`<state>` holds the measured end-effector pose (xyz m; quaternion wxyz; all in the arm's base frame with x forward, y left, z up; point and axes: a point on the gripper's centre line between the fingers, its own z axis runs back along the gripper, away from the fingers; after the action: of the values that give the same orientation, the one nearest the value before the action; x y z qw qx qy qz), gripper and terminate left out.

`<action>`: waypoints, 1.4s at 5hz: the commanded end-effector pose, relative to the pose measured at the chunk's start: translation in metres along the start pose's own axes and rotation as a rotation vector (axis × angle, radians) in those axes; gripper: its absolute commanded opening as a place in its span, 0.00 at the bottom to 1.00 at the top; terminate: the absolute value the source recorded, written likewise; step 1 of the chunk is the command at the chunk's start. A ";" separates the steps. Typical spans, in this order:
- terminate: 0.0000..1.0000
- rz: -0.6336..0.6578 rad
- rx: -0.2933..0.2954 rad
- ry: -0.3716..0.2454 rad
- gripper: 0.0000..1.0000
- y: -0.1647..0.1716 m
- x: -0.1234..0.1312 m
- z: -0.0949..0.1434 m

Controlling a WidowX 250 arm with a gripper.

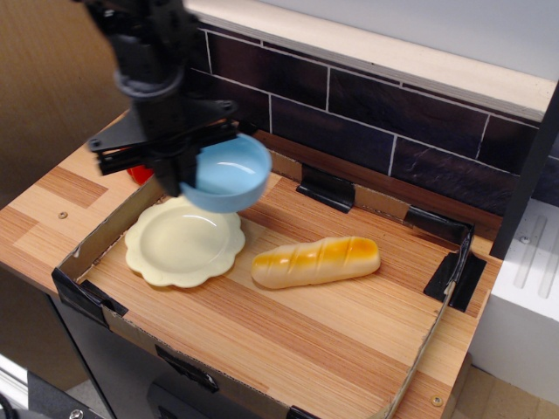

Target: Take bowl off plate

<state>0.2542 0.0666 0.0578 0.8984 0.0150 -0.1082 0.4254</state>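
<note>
The robot arm [148, 52] is matte black all over, built of chunky, rounded segments stacked above the fingers. Just above them sits a grey, ring-like collar around the wrist. Below that collar a flat black crossbar spreads sideways, with thin angular plates jutting out to either side of the fingers. The gripper [179, 175] ends in short, dark, blunt fingers [170, 179]. Motion blur hides any screws or markings.
</note>
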 end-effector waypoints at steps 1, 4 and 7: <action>0.00 -0.004 -0.015 -0.028 0.00 -0.033 -0.011 -0.005; 0.00 0.003 0.018 -0.041 0.00 -0.049 -0.016 -0.027; 0.00 0.037 -0.038 -0.031 1.00 -0.048 -0.006 0.012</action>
<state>0.2814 0.0299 0.0561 0.8918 0.0109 -0.1025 0.4405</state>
